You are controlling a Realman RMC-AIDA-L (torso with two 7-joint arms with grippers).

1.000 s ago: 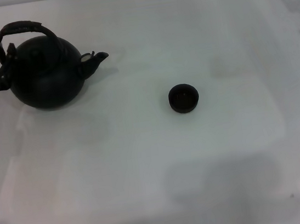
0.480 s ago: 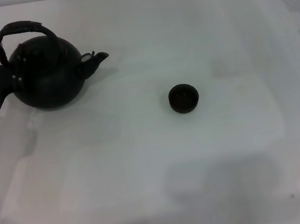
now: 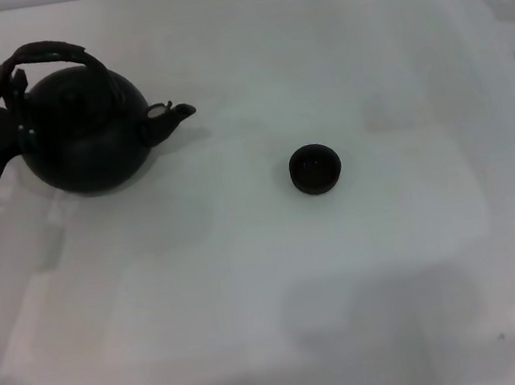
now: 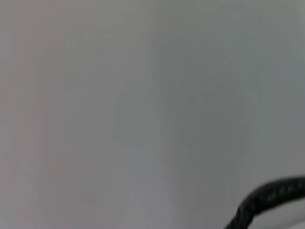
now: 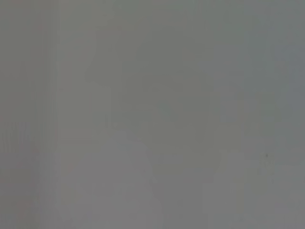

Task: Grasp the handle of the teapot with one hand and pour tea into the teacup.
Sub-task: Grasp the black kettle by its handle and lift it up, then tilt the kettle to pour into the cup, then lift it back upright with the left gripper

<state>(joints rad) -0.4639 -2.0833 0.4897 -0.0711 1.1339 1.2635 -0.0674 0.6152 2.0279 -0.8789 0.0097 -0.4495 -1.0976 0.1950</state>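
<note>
Your left gripper [image 3: 9, 90] sits at the left end of the handle [image 3: 48, 55], right where the hoop comes down to the teapot [image 3: 88, 129]; the dark fingers blend into the dark handle, so you cannot tell whether they are closed on it or only beside it. Behind the fingers, the black wrist and then the white forearm run down and off the left edge of the head view. The teapot sits at the far left of the white table [image 3: 270, 286], tipped a little toward its spout [image 3: 171, 115], which points to your right, toward the teacup [image 3: 315, 168]. The knobbed lid is hard to pick out against the black body. The teacup stands upright near the middle of the table, well apart from the spout, with bare table between them. In the left wrist view you see only pale table and one curved piece of the handle [image 4: 267, 200] at a corner. Your right gripper shows in no view; its wrist camera shows nothing but plain table surface [image 5: 152, 114].
</note>
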